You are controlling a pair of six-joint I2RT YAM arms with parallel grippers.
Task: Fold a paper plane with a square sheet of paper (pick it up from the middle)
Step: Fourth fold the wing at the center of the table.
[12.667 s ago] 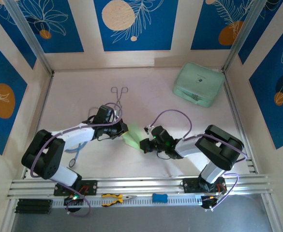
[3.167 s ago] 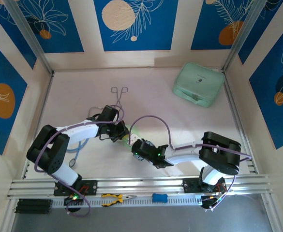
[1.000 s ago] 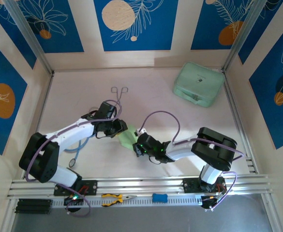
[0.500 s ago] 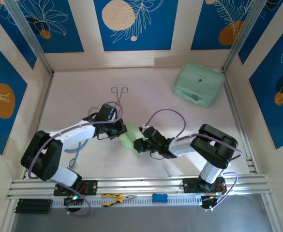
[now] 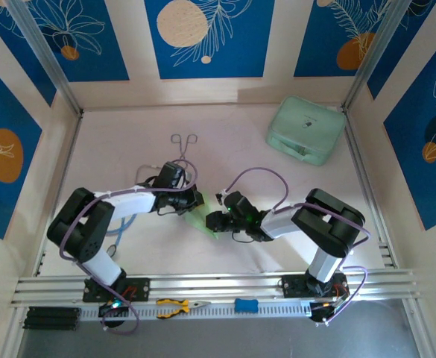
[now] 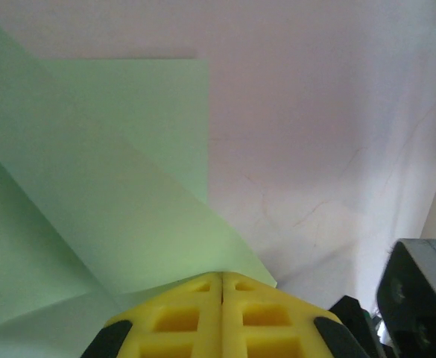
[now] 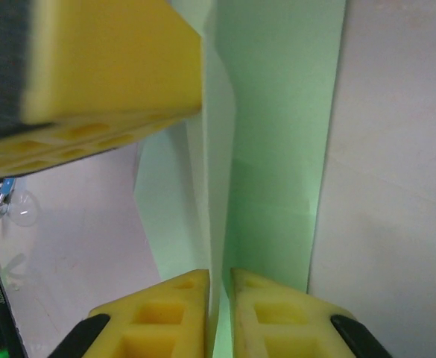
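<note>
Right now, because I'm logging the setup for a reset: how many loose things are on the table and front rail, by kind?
Green paper: 1
Mint case: 1
Metal tongs: 1
Stethoscope: 1
Yellow-handled pliers: 1
Blue block on the rail: 1
Total: 6

Paper point(image 5: 201, 220): thin, light-green, part-folded, small narrow shape at centre of top view. Left wrist view: paper point(image 6: 91, 186) fills left half, overlapping flaps w/ diagonal edges. Right wrist view: paper point(image 7: 277, 149) has raised crease running top-to-bottom, mid-frame.
</note>
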